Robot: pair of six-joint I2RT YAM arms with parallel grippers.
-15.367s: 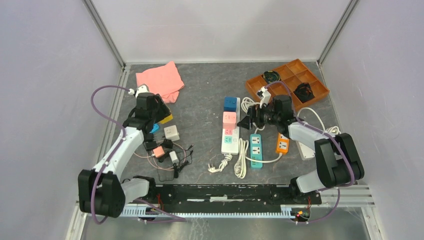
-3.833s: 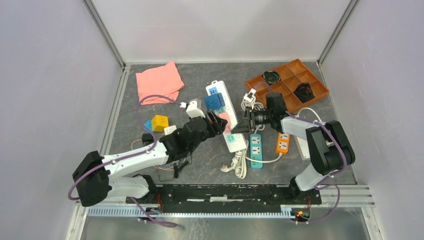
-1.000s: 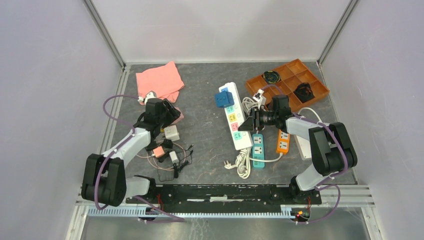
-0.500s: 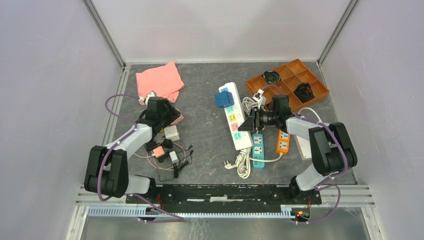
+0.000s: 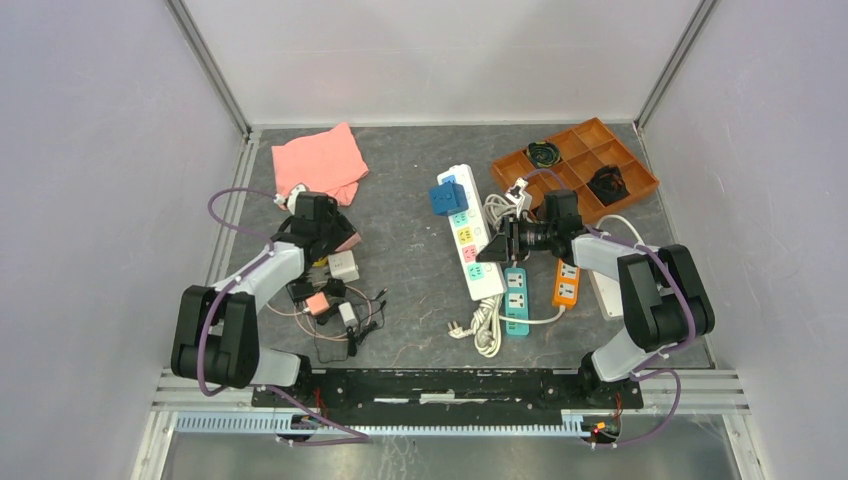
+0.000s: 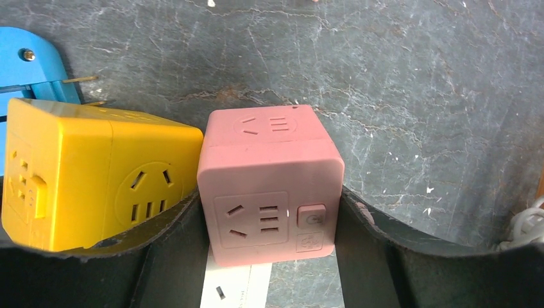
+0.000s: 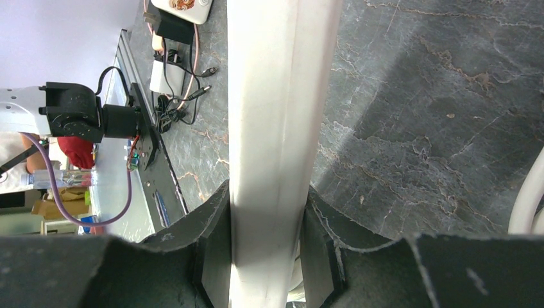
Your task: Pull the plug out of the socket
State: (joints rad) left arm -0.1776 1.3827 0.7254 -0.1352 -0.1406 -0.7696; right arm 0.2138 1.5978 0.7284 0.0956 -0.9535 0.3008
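Already the left gripper (image 6: 268,205) pinches the pink cube plug (image 6: 269,167) from both sides, resting it on the table (image 6: 417,96) beside a yellow cube (image 6: 96,173), well apart from the socket (image 7: 282,96). The right gripper (image 7: 264,192) clamps the socket's white body mid-table. By my judgement one plug is off; the blue cube plug (image 5: 449,197) sits at the socket's far end, not yet pulled.

The left arm stretches forward with the left gripper (image 5: 338,238) low, fingers (image 6: 173,256) pressed on both sides of the pink plug (image 6: 269,186), while the right arm bends inward, the right gripper (image 5: 489,251) clamped across the socket (image 7: 282,96).
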